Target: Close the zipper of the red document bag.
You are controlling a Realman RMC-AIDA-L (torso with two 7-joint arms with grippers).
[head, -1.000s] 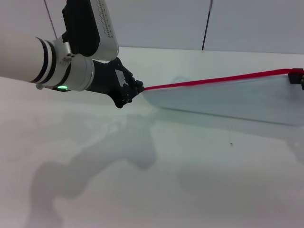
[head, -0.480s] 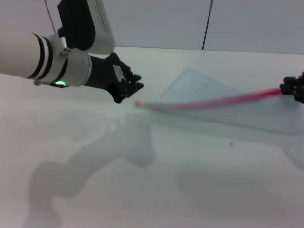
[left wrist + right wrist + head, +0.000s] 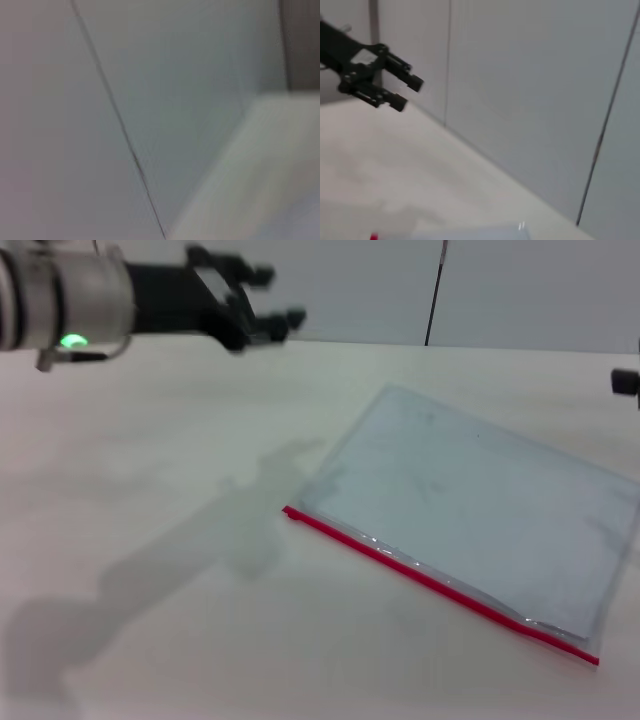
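While empty, left claw (image 3: 275, 298) agape.

You've got a pale blue-grey translucent red document bag (image 3: 470, 510), bright red zipper (image 3: 440, 585), black left gripper (image 3: 268, 300), white table (image 3: 150, 490), green arm light (image 3: 72, 341)

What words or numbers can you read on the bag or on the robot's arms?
None can be read.
The red document bag: plain pale plastic, no print showing; its zipper is a bare red strip.
The left gripper: black, no readable label; a pale patch on it is too blurred to read.
The right gripper: only an edge shows, nothing written.
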